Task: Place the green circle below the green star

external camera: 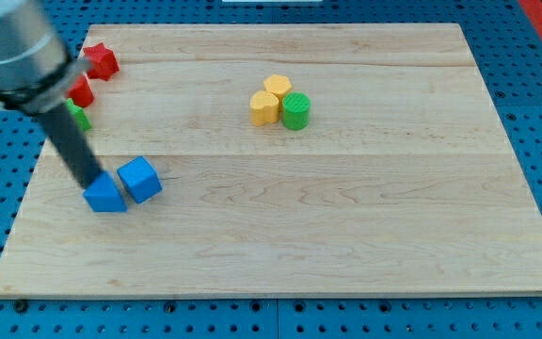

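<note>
The green circle (296, 111) sits right of the board's middle top, touching two yellow blocks. A green block (79, 118), probably the green star, lies at the left edge, partly hidden behind my rod. My tip (91, 183) is at the lower left, far from the green circle, against the upper left side of a blue triangular block (106, 196). It is below the green block at the left edge.
A blue cube (140, 179) sits just right of the blue triangular block. Two yellow blocks (277, 88) (264, 108) stand left of the green circle. A red star (100, 61) and another red block (82, 91) lie at the upper left. The wooden board (365, 235) ends in blue pegboard.
</note>
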`<state>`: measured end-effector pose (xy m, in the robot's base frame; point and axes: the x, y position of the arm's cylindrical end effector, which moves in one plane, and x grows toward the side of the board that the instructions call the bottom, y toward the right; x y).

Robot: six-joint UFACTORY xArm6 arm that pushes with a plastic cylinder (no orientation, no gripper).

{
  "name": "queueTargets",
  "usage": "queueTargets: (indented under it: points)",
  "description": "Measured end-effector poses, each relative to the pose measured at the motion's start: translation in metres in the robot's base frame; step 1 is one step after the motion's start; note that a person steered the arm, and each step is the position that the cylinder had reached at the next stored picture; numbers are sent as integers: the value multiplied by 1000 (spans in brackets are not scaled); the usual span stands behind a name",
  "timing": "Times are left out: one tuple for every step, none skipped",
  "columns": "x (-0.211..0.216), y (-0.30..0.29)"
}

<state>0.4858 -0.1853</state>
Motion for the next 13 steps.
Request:
queueTargets:
  points:
    - [1, 28]
    - [-7, 90]
    - [-30, 48]
    - [-73, 135]
    - [-68, 252]
    - [-105, 331]
    - [-137, 283]
    - [-129, 177]
    - [-106, 136]
    - [-123, 235]
    - [-90, 253]
    - [-90, 178]
    - [-74, 136]
